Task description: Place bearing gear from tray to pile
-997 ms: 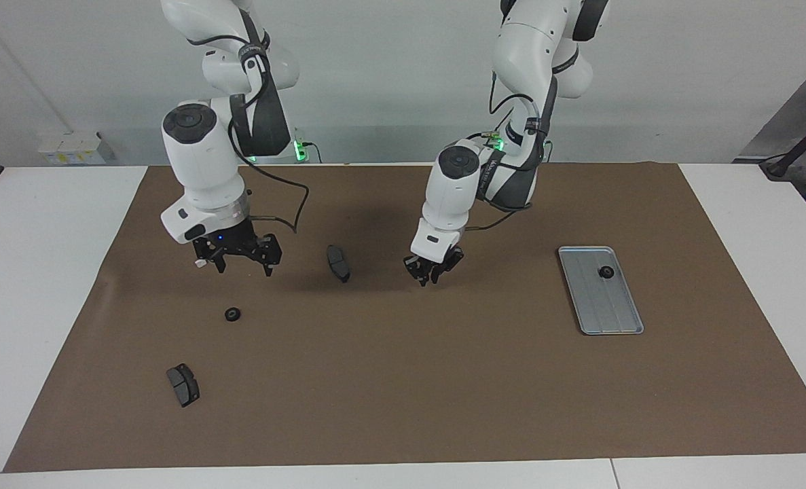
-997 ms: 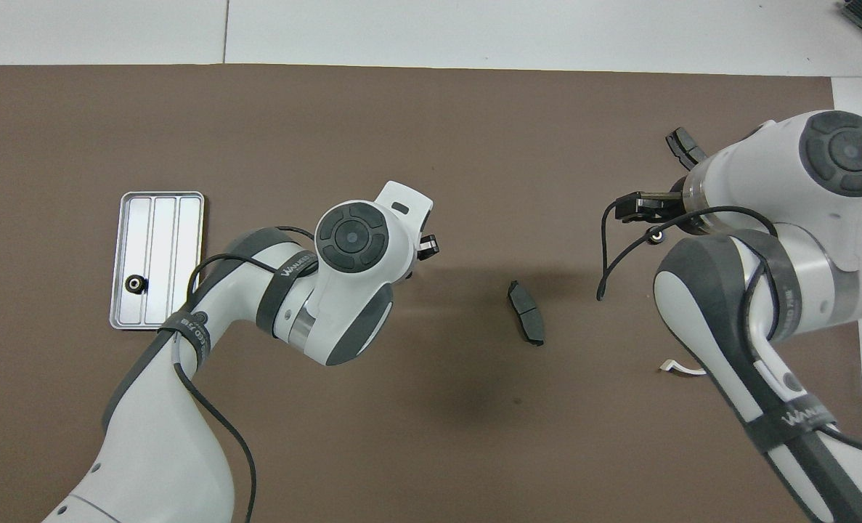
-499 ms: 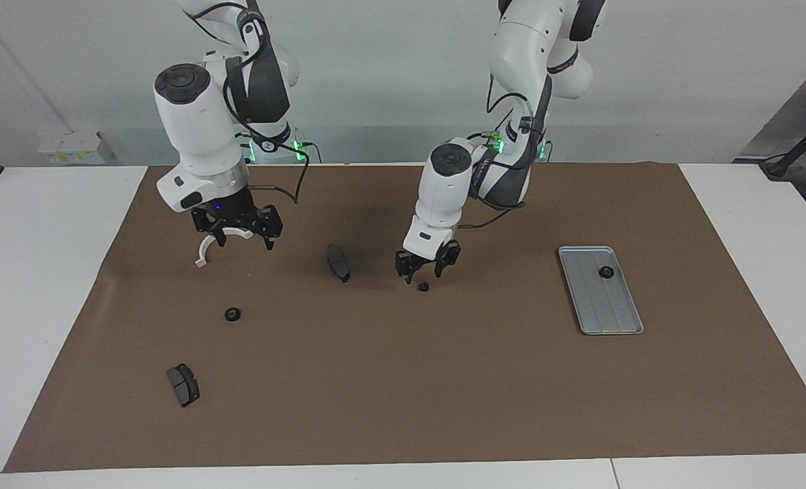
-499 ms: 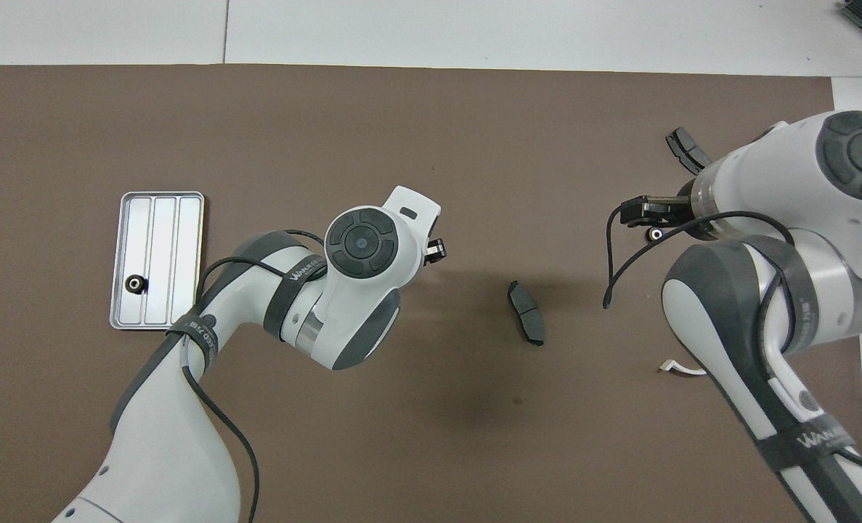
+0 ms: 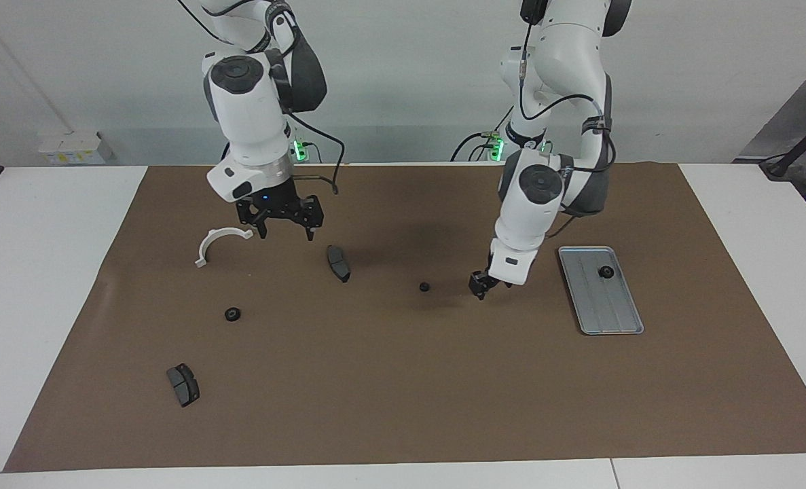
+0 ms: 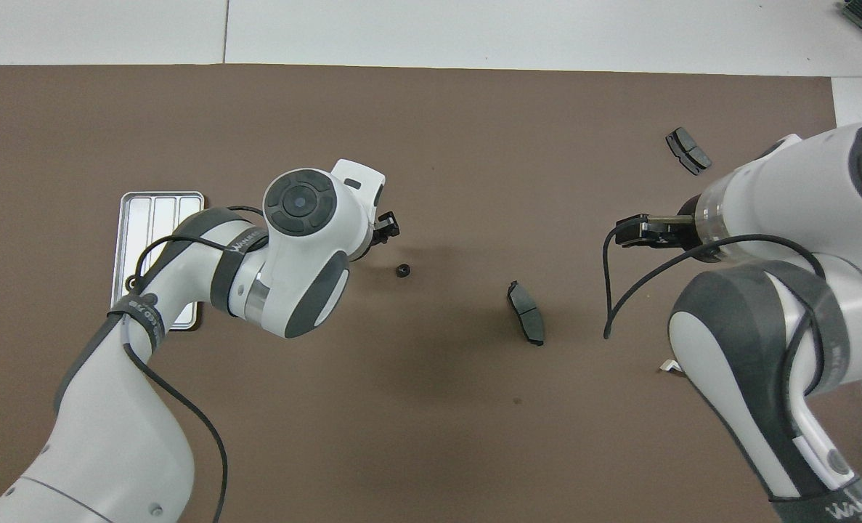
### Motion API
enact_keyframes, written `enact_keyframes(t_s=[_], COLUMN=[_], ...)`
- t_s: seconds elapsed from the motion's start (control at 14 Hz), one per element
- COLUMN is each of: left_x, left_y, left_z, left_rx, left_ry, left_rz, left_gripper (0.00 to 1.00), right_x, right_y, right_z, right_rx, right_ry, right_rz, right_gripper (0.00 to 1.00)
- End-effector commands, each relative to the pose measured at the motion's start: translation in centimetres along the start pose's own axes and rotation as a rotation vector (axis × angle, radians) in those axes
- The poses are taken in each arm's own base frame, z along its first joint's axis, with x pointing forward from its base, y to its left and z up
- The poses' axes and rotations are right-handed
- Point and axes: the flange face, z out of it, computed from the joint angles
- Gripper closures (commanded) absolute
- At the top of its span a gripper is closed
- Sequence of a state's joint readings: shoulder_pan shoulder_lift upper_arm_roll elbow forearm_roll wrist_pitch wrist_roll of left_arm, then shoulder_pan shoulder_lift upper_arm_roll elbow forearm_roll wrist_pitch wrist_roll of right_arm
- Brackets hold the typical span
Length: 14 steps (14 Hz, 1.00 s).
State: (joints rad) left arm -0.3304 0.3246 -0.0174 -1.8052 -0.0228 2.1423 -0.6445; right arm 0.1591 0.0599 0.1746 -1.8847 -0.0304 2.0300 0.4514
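Brown matting (image 5: 403, 380) lets the loose gear (image 5: 424, 286) lie still; right gripper (image 5: 286, 234) waits spread, left gripper's (image 5: 479, 291) fingers unreadable.

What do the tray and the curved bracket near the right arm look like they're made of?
The tray looks like metal: silver-grey, dull sheen, pressed lengthwise ridges, raised rim. The bracket is probably plastic: plain matte white, thin half-ring, no shine. Neither can be confirmed by look alone.

Bright, even overhead light w/ soft shadows on brown mat (image 5: 403, 380); both views sharp.
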Motion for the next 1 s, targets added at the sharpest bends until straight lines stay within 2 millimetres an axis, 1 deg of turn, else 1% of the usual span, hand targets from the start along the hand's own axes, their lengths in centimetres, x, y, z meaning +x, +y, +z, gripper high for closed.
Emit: enact_keyframes(t_s=[0.0, 0.14, 0.21, 0.28, 0.36, 0.43, 0.5, 0.57, 0.64, 0.71, 0.78, 0.85, 0.93], left_x=[1.8, 2.7, 3.3, 3.5, 3.7, 3.7, 3.5, 3.1, 2.6, 2.2, 1.6, 1.2, 1.0], left_y=[-6.8, -11.7, -14.0, -16.0, -18.0, -19.9, -21.6, -22.7, -24.0, -25.3, -26.1, -26.6, -26.7], left_z=[-2.2, -1.9, -1.7, -1.4, -1.0, -0.7, -0.1, 0.3, 0.8, 1.3, 1.7, 2.0, 2.4], left_rx=[0.007, 0.011, 0.013, 0.015, 0.015, 0.015, 0.014, 0.011, 0.008, 0.008, 0.008, 0.009, 0.009], left_ry=[-0.014, -0.027, -0.033, -0.04, -0.044, -0.036, -0.02, 0.002, 0.028, 0.048, 0.055, 0.054, 0.054], left_rz=[0.089, 0.168, 0.199, 0.226, 0.243, 0.252, 0.253, 0.25, 0.25, 0.257, 0.263, 0.257, 0.256], left_gripper=[0.22, 0.23, 0.23, 0.24, 0.26, 0.26, 0.26, 0.26, 0.25, 0.25, 0.25, 0.25, 0.25], right_x=[-0.5, -0.3, -0.3, -0.1, 0.3, 0.9, 1.0, -0.1, -0.9, -0.5, -0.5, -0.7, -0.8], right_y=[-5.1, -8.4, -11.0, -12.9, -14.0, -14.5, -15.0, -16.7, -18.0, -19.1, -20.1, -21.1, -21.5], right_z=[2.8, 4.0, 4.6, 5.5, 6.2, 6.6, 7.2, 8.2, 9.7, 10.6, 12.1, 13.3, 13.8], right_rx=[0.028, 0.047, 0.059, 0.049, 0.034, 0.032, 0.03, 0.026, 0.017, 0.031, 0.019, 0.011, 0.017], right_ry=[0.005, 0.004, 0.002, 0.012, 0.027, 0.035, 0.029, 0.016, 0.001, 0.018, 0.024, 0.031, 0.039], right_rz=[0.035, 0.046, 0.07, 0.077, 0.068, 0.08, 0.082, 0.059, 0.043, 0.054, 0.053, 0.052, 0.05], right_gripper=[0.0, 0.0, 0.0, 0.0, 0.0, 0.0, 0.0, 0.0, 0.0, 0.0, 0.0, 0.0, 0.0])
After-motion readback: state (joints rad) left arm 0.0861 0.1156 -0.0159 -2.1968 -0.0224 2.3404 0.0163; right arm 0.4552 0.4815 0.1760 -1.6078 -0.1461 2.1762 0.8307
